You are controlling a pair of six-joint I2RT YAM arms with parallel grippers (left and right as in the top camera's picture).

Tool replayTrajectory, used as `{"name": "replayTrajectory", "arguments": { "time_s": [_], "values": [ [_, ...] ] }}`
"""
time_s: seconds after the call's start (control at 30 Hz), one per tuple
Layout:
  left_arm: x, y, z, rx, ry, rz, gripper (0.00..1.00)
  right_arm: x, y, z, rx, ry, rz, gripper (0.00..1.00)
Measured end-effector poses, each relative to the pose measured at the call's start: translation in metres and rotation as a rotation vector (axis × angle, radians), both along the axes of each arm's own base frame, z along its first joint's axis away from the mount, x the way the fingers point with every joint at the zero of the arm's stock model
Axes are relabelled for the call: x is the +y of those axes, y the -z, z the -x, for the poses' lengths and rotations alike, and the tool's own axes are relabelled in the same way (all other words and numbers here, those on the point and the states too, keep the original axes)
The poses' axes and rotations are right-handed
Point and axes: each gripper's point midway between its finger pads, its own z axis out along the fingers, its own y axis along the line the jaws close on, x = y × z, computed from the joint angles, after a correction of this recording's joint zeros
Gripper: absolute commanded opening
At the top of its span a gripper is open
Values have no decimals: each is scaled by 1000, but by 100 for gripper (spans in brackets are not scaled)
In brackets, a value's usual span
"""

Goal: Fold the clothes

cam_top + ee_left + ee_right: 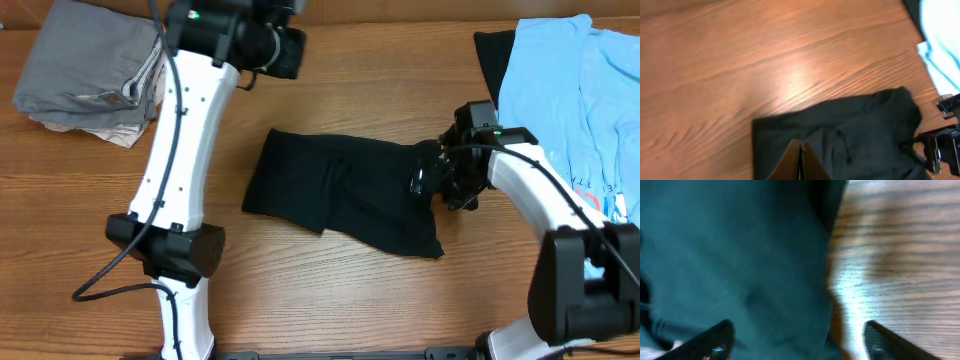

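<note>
The black T-shirt (340, 190) lies folded into a rough rectangle at the middle of the table. It also shows in the left wrist view (855, 135) and in the right wrist view (740, 255). My left gripper (288, 52) is raised over the far side of the table, behind the shirt. Its fingers (800, 152) are shut and hold nothing. My right gripper (434, 182) is low at the shirt's right edge. Its fingers (800, 340) are open, one over the fabric and one over bare wood. The light blue tee (570, 90) lies at the far right.
A grey garment on a beige one (90, 75) lies folded at the far left corner. A dark cloth (492, 55) shows from under the light blue tee. The wooden table (350, 290) is bare in front of the shirt.
</note>
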Motion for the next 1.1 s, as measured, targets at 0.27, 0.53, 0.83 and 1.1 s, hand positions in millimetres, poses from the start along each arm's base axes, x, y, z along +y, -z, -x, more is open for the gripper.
{"name": "replayTrajectory", "arguments": {
  "time_s": [0.27,0.53,0.83,1.1],
  "values": [
    [38,5,-4,29,-81,-30,4,6,30,11,36,-6,-39,61],
    [44,8,-2,37,-99,-64,4,18,35,8,-4,-17,-113,4],
    [53,9,-4,35,-121,-92,4,-4,33,11,36,67,-153,4],
    [68,10,-6,41,-154,-102,4,-76,3,3,48,196,-171,4]
  ]
}}
